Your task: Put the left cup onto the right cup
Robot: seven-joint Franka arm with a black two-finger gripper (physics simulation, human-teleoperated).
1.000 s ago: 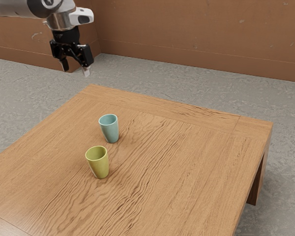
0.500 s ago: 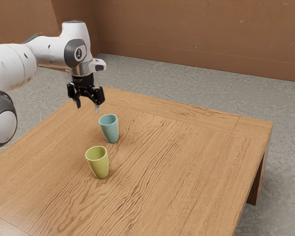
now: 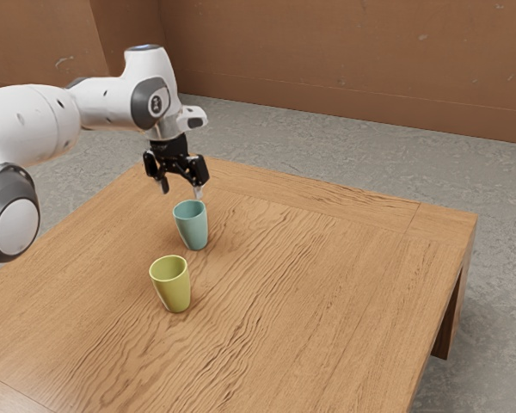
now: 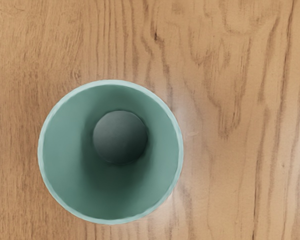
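A teal cup (image 3: 191, 224) stands upright on the wooden table (image 3: 327, 284), toward the far side. A yellow-green cup (image 3: 171, 282) stands upright nearer the front, a short way from it. My black gripper (image 3: 181, 187) hangs open just above the teal cup's rim, its fingers pointing down and holding nothing. In the wrist view I look straight down into the teal cup (image 4: 110, 151), with its round rim and dark bottom directly under my hand.
The table's far edge (image 3: 284, 176) runs just behind the gripper. Grey floor and a brown wall lie beyond. Bare tabletop stretches toward the exterior view's right of both cups.
My arm has come down and moved toward the exterior view's right, from high above the table's far corner to just over the teal cup. Both cups stayed put.
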